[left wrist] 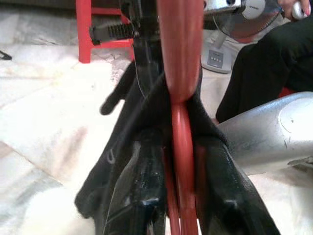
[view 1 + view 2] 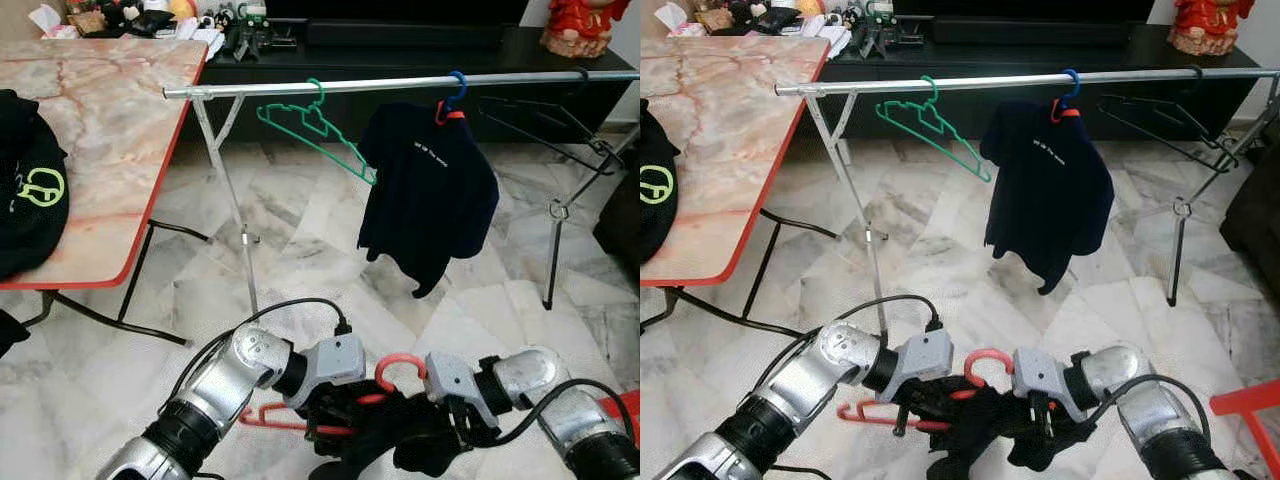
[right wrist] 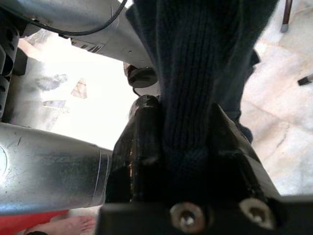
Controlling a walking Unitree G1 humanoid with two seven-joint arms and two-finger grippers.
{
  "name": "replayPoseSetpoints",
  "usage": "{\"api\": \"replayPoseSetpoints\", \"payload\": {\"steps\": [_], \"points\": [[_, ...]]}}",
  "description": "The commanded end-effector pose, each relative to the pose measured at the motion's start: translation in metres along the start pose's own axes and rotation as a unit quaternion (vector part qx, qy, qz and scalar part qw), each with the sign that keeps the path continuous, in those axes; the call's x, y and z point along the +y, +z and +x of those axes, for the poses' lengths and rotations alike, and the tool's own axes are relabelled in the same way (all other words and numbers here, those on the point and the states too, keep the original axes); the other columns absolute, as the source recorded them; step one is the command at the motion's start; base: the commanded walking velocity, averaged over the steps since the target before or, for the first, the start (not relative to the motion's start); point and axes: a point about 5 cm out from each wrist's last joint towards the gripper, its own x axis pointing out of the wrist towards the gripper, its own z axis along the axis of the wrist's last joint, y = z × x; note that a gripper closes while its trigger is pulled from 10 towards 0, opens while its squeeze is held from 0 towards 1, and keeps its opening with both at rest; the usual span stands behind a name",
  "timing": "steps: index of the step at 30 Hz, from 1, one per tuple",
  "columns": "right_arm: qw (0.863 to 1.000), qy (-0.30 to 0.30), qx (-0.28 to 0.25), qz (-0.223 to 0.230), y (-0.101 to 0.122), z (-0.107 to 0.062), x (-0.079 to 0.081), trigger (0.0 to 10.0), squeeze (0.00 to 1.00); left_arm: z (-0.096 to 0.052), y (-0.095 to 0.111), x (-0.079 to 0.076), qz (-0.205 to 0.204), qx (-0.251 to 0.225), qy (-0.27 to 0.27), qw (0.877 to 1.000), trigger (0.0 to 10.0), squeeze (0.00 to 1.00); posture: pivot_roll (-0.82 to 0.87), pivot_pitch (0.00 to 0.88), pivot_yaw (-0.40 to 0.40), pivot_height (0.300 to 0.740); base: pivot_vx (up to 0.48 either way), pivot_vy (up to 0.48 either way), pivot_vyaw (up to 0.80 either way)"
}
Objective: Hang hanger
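Observation:
Low in front of me I hold a red hanger (image 2: pixel 392 372) with a dark garment (image 2: pixel 400 435) draped on it. My left gripper (image 2: pixel 335 418) is shut on the hanger's red bar (image 1: pixel 183 161), seen between its black fingers (image 1: pixel 139 191). My right gripper (image 2: pixel 450 425) is shut on the dark knit garment (image 3: pixel 195 83). Ahead stands a silver clothes rail (image 2: pixel 400 84) carrying an empty green hanger (image 2: pixel 310 125), a dark shirt (image 2: pixel 430 190) on a blue-hooked hanger and black hangers (image 2: pixel 545 120) at the right end.
A marble-topped folding table (image 2: pixel 100 140) with a black garment (image 2: pixel 25 190) stands at the left. A black TV cabinet (image 2: pixel 400 50) runs behind the rail. The floor is pale marble tile. A red stool (image 2: pixel 625 405) is at the lower right.

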Motion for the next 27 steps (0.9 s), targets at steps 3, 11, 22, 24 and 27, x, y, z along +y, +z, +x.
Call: {"api": "replayPoseSetpoints", "payload": {"steps": [3, 11, 22, 24, 27], "points": [[1.0, 0.017, 0.017, 0.008, -0.01, 0.007, 0.008, 0.0, 0.0, -0.015, -0.001, 0.005, 0.013, 0.015, 0.005, 1.0, 10.0, 1.0, -0.08, 0.134, -0.009, 0.74, 0.0, 0.0, 0.0], [0.998, -0.046, 0.013, 0.03, -0.017, -0.011, 0.001, 0.0, 0.0, -0.044, -0.015, 0.012, -0.005, 0.044, 0.056, 0.997, 10.0, 1.0, -0.09, 0.145, -0.007, 0.74, 0.0, 0.0, 0.0], [0.988, -0.137, -0.029, 0.066, -0.029, -0.026, 0.012, 0.0, 0.0, -0.085, -0.044, 0.006, -0.121, -0.017, 0.202, 0.972, 10.0, 1.0, -0.08, 0.188, -0.005, 0.74, 0.0, 0.0, 0.0], [0.986, -0.15, -0.034, 0.06, -0.025, -0.031, 0.01, 0.0, 0.0, -0.085, -0.048, 0.003, -0.133, -0.024, 0.216, 0.967, 10.0, 1.0, -0.08, 0.192, -0.005, 0.74, 0.0, 0.0, 0.0], [0.98, -0.185, -0.051, 0.046, -0.014, -0.045, 0.005, 0.0, 0.0, -0.083, -0.059, -0.004, -0.166, -0.036, 0.239, 0.956, 10.0, 1.0, -0.08, 0.198, -0.008, 0.74, 0.0, 0.0, 0.0]]}}
